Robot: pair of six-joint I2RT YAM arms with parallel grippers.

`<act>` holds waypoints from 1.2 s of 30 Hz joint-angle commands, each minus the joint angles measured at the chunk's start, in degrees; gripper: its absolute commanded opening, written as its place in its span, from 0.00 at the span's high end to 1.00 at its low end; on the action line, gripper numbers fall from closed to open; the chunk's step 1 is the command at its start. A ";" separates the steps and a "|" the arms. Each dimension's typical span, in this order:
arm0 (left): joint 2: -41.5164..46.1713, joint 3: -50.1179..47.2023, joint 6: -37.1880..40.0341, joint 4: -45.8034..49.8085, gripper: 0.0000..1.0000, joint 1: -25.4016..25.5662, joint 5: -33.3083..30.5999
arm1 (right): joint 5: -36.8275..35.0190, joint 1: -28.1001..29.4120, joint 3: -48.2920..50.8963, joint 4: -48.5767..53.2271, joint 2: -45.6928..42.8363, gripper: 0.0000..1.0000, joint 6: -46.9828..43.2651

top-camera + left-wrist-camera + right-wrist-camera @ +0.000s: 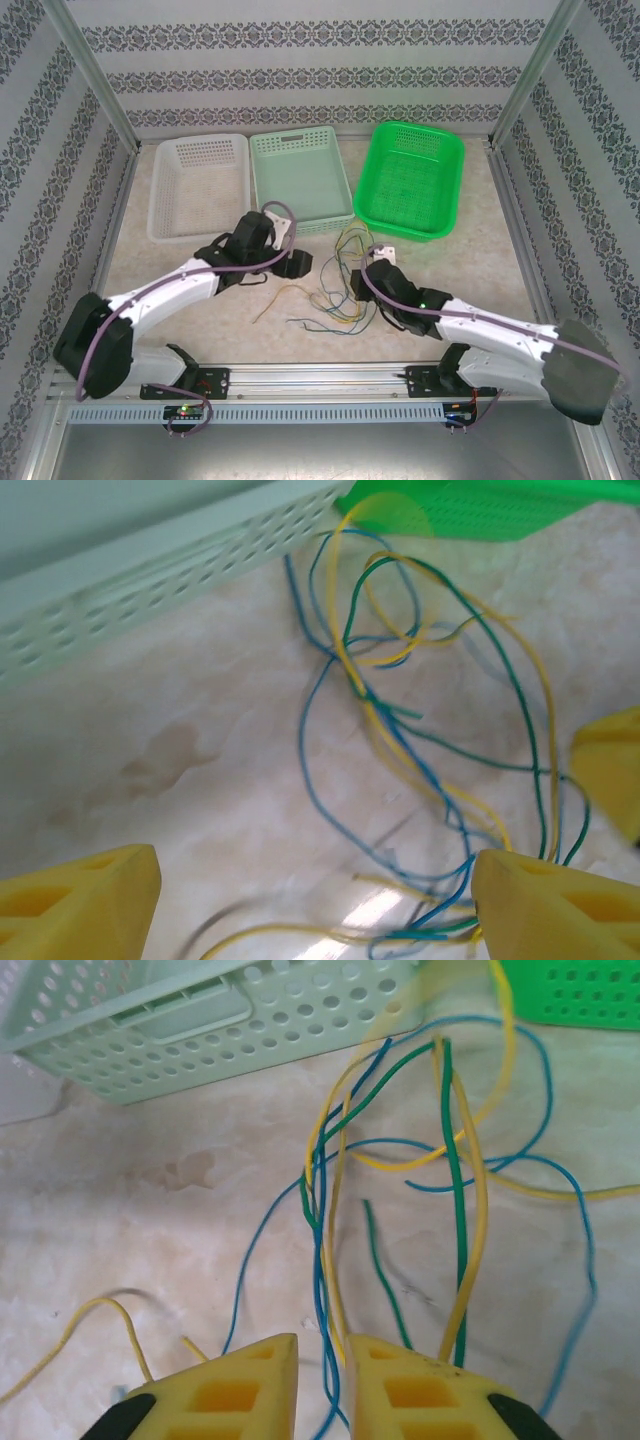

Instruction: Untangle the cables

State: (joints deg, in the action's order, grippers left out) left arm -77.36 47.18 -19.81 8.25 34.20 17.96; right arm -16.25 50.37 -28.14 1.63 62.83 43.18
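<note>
The cables (340, 290) lie as a loose tangle of thin yellow, blue and green wires on the tabletop between my two arms. My left gripper (295, 265) sits just left of the tangle. In the left wrist view it (318, 880) stands wide open, and the cables (375, 705) run past its right finger (540, 910). My right gripper (358, 283) is at the tangle's right side. In the right wrist view it (322, 1355) is open by a narrow gap. A blue and a yellow strand of the cables (325, 1180) run loose through that gap.
Three baskets stand along the back: white (198, 185), pale green (300, 180) and bright green (412, 178). The pale green basket (200, 1020) is close behind the tangle. Loose yellow wire ends (100, 1310) trail to the left on the marble-look table.
</note>
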 commanded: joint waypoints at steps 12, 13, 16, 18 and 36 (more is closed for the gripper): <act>-1.91 0.47 -0.62 2.94 0.19 0.97 1.65 | -2.80 -1.65 -6.19 11.28 -1.17 0.82 -0.47; -2.05 0.52 -0.48 2.99 0.19 0.96 1.64 | -3.82 -1.89 -6.45 14.02 -2.50 0.73 -0.04; -2.72 0.83 -0.20 2.98 0.19 1.02 1.57 | -4.55 -3.93 -5.41 18.32 -7.45 0.54 1.75; -3.28 1.27 -0.06 2.56 0.19 1.01 1.64 | -0.34 -7.42 -3.29 17.45 -9.74 0.54 2.93; -4.54 1.73 -0.57 0.63 0.19 0.96 2.26 | 16.23 -17.49 -8.59 9.91 5.40 0.56 -3.08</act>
State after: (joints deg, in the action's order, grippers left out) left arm -81.91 48.36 -20.80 9.80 34.50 20.14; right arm -1.98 33.47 -34.92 12.97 66.85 41.58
